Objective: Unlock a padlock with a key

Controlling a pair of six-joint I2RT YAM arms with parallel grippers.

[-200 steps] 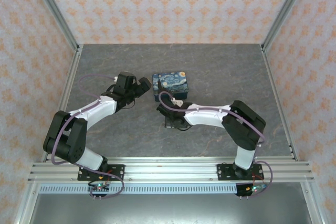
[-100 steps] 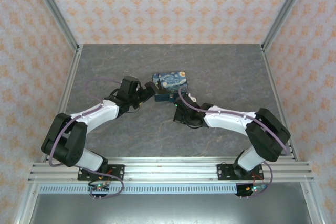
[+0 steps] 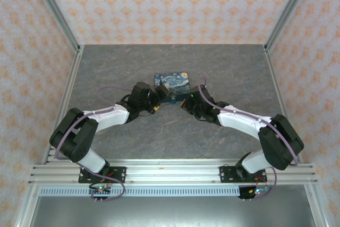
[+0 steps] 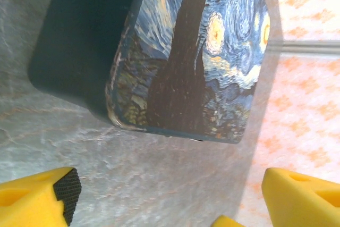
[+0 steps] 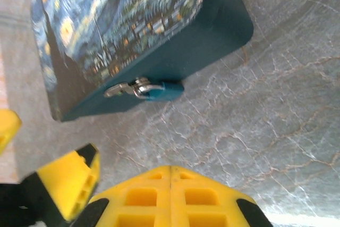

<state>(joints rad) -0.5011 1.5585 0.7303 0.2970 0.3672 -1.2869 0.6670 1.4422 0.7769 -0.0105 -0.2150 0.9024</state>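
Small teal metal padlock hooked through latch on side wall of dark blue swirl-painted box. Likely light, rigid, slick: pinch its body flanks. Your left gripper wide beside box; right gripper closed.

We see the padlock: tiny, with a teal-blue body and a silvery shackle at its left end. It hangs on the metal latch on the side wall of the dark blue swirl-painted box. The shackle looks closed through the latch. The body lies sideways along the wall, low by the gray bench; we can't tell if it touches.
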